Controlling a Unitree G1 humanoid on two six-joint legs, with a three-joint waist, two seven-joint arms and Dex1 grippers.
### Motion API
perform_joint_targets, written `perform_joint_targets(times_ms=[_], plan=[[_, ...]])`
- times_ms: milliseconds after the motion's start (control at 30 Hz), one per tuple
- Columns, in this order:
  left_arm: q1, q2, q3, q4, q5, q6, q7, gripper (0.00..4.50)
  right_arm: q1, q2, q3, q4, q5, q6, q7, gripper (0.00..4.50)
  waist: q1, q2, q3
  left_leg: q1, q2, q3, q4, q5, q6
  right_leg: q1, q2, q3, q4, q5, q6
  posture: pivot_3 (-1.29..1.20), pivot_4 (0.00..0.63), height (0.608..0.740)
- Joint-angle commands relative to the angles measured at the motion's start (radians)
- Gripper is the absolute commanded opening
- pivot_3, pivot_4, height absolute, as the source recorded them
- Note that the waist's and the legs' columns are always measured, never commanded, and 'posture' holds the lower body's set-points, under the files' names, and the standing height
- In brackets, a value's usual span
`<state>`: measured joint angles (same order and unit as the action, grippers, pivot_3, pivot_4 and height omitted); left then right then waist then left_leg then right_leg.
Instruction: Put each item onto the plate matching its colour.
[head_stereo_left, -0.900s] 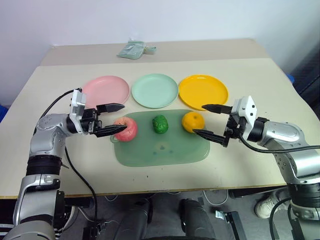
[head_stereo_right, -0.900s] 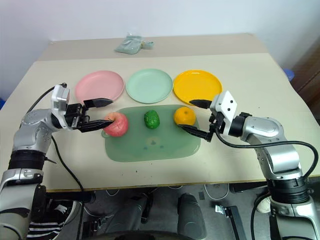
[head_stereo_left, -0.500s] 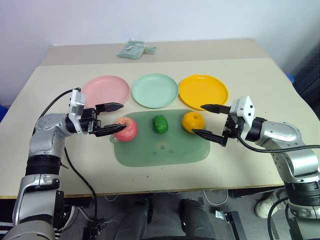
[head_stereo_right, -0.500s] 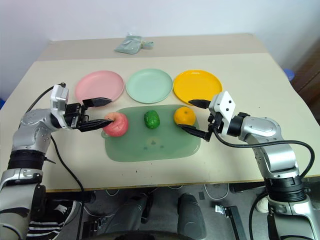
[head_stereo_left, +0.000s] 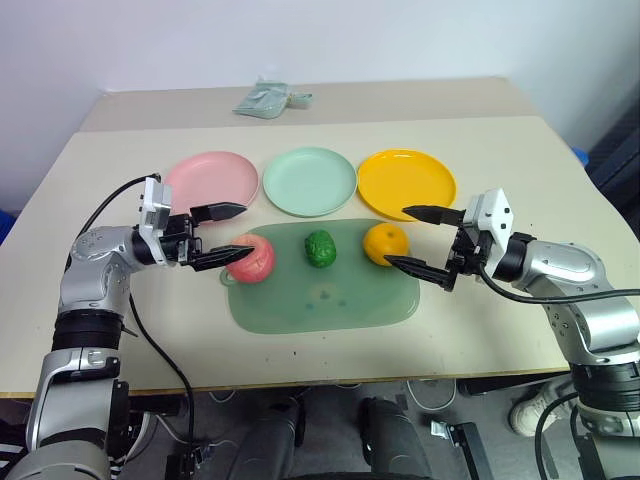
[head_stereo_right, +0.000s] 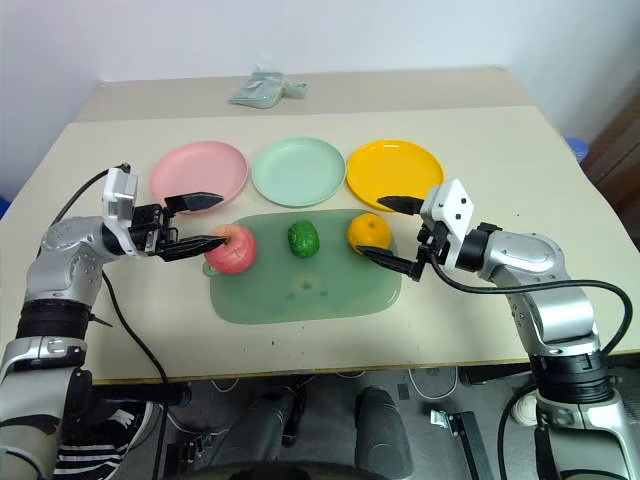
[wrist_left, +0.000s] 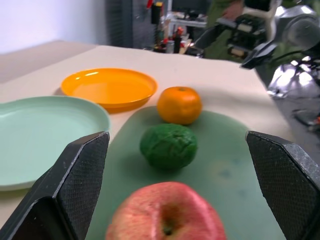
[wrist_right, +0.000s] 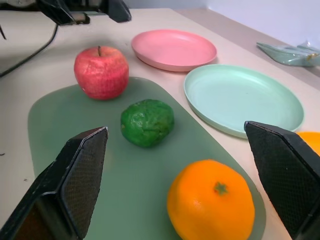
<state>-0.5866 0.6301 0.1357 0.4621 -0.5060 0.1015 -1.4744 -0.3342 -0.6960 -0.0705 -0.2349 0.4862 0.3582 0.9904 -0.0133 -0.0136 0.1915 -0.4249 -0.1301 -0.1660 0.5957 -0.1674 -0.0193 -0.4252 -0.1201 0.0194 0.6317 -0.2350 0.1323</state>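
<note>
On the green mat (head_stereo_left: 325, 295) lie a pink-red apple (head_stereo_left: 251, 258), a dark green bumpy vegetable (head_stereo_left: 320, 248) and an orange (head_stereo_left: 386, 244), in a row from left to right. Behind the mat stand the pink plate (head_stereo_left: 211, 178), the mint plate (head_stereo_left: 310, 180) and the yellow-orange plate (head_stereo_left: 406, 183), all bare. My left gripper (head_stereo_left: 240, 234) is open and level, its fingertips either side of the apple's left edge (wrist_left: 165, 212). On the other side my right gripper (head_stereo_left: 396, 237) is open too, with its fingertips flanking the orange's right side (wrist_right: 212, 205).
A small pale green packet (head_stereo_left: 265, 98) lies near the table's far edge. The beige table (head_stereo_left: 520, 160) has bare room to the right of the plates and in front of the mat.
</note>
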Motion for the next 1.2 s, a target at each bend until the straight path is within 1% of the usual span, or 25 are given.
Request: perform_joint_targets(times_ms=[33, 133, 233, 333, 433, 567, 800, 900, 933, 967, 1100, 1167, 1200], plan=[[0.021, 0.021, 0.022, -0.051, 0.001, 0.015, 0.035, 4.50, -0.030, 0.001, -0.001, -0.023, 0.019, -0.010, 0.022, 4.46, -0.001, 0.000, 0.000, 0.000, 0.000, 0.000, 0.000, 0.000, 0.000, 0.000, 0.000, 0.000, 0.000, 0.000, 0.000, 0.00, 0.150, 0.740], [0.042, 0.023, 0.025, -0.082, -0.011, 0.055, 0.060, 4.50, -0.044, 0.004, 0.003, -0.027, 0.032, 0.003, 0.028, 4.46, -0.001, 0.000, 0.000, 0.000, 0.000, 0.000, 0.000, 0.000, 0.000, 0.000, 0.000, 0.000, 0.000, 0.000, 0.000, 0.00, 0.150, 0.740], [0.055, 0.025, 0.006, -0.095, -0.004, 0.108, 0.074, 4.50, -0.026, -0.019, 0.024, -0.063, 0.036, 0.024, 0.057, 4.46, 0.001, 0.000, 0.000, 0.000, 0.000, 0.000, 0.000, 0.000, 0.000, 0.000, 0.000, 0.000, 0.000, 0.000, 0.000, 0.00, 0.150, 0.740], [0.061, 0.007, -0.011, -0.121, -0.001, 0.164, 0.112, 4.50, -0.023, -0.048, 0.022, -0.087, 0.068, 0.092, 0.083, 4.46, 0.002, 0.000, 0.000, 0.000, 0.000, 0.000, 0.000, 0.000, 0.000, 0.000, 0.000, 0.000, 0.000, 0.000, 0.000, 0.00, 0.150, 0.740], [0.061, -0.007, -0.030, -0.130, 0.021, 0.165, 0.133, 4.50, -0.023, -0.087, 0.028, -0.089, 0.051, 0.103, 0.103, 4.46, 0.002, 0.000, 0.000, 0.000, 0.000, 0.000, 0.000, 0.000, 0.000, 0.000, 0.000, 0.000, 0.000, 0.000, 0.000, 0.00, 0.150, 0.740], [0.066, 0.002, -0.068, -0.102, 0.082, 0.106, 0.127, 4.50, -0.031, -0.097, 0.030, -0.082, 0.038, 0.092, 0.103, 4.46, -0.001, 0.000, 0.000, 0.000, 0.000, 0.000, 0.000, 0.000, 0.000, 0.000, 0.000, 0.000, 0.000, 0.000, 0.000, 0.00, 0.150, 0.740], [0.049, -0.016, -0.117, 0.049, 0.208, -0.144, 0.131, 4.50, -0.011, -0.083, 0.028, -0.076, 0.013, 0.044, 0.093, 4.46, 0.003, 0.000, 0.000, 0.000, 0.001, 0.001, 0.000, 0.000, 0.000, 0.000, 0.000, 0.000, -0.001, 0.000, -0.001, 0.00, 0.150, 0.740], [0.034, -0.029, -0.122, 0.091, 0.219, -0.214, 0.130, 3.72, -0.012, -0.081, 0.020, -0.070, 0.013, 0.039, 0.092, 4.50, 0.004, 0.000, 0.000, 0.000, 0.001, 0.001, 0.000, 0.000, 0.000, 0.000, 0.000, 0.000, -0.001, 0.000, -0.001, 0.00, 0.150, 0.740], [0.025, -0.037, -0.115, 0.101, 0.217, -0.232, 0.141, 3.32, -0.013, -0.082, 0.019, -0.067, 0.012, 0.037, 0.092, 4.50, 0.004, 0.001, -0.001, 0.000, 0.001, 0.001, 0.000, 0.000, 0.000, 0.000, 0.000, 0.000, -0.001, 0.001, -0.001, 0.00, 0.150, 0.740], [0.016, -0.044, -0.107, 0.110, 0.210, -0.243, 0.149, 3.16, -0.013, -0.081, 0.019, -0.065, 0.011, 0.033, 0.091, 4.50, 0.004, 0.001, -0.001, 0.000, 0.001, 0.001, 0.000, 0.000, 0.000, 0.001, 0.000, 0.000, -0.001, 0.001, -0.001, 0.00, 0.150, 0.740], [-0.035, -0.063, -0.038, 0.126, 0.138, -0.193, 0.196, 3.16, -0.031, -0.062, 0.009, -0.059, 0.019, 0.028, 0.066, 4.50, 0.003, 0.000, 0.000, 0.000, 0.001, 0.001, 0.000, 0.000, 0.000, 0.000, 0.000, 0.000, -0.001, 0.001, 0.000, 0.00, 0.150, 0.740], [-0.089, -0.069, 0.004, 0.165, 0.131, -0.198, 0.269, 3.16, -0.043, -0.053, 0.010, -0.058, 0.018, 0.031, 0.054, 4.50, 0.002, 0.000, 0.000, 0.000, 0.001, 0.001, 0.000, 0.000, 0.000, 0.000, 0.000, 0.000, -0.001, 0.001, 0.000, 0.00, 0.150, 0.740], [-0.126, -0.074, 0.026, 0.204, 0.144, -0.226, 0.336, 3.16, -0.052, -0.046, 0.013, -0.053, 0.015, 0.031, 0.042, 4.50, 0.002, 0.000, 0.000, 0.000, 0.001, 0.001, 0.000, 0.000, 0.000, 0.000, 0.000, 0.000, -0.001, 0.002, 0.001, 0.00, 0.150, 0.740]])
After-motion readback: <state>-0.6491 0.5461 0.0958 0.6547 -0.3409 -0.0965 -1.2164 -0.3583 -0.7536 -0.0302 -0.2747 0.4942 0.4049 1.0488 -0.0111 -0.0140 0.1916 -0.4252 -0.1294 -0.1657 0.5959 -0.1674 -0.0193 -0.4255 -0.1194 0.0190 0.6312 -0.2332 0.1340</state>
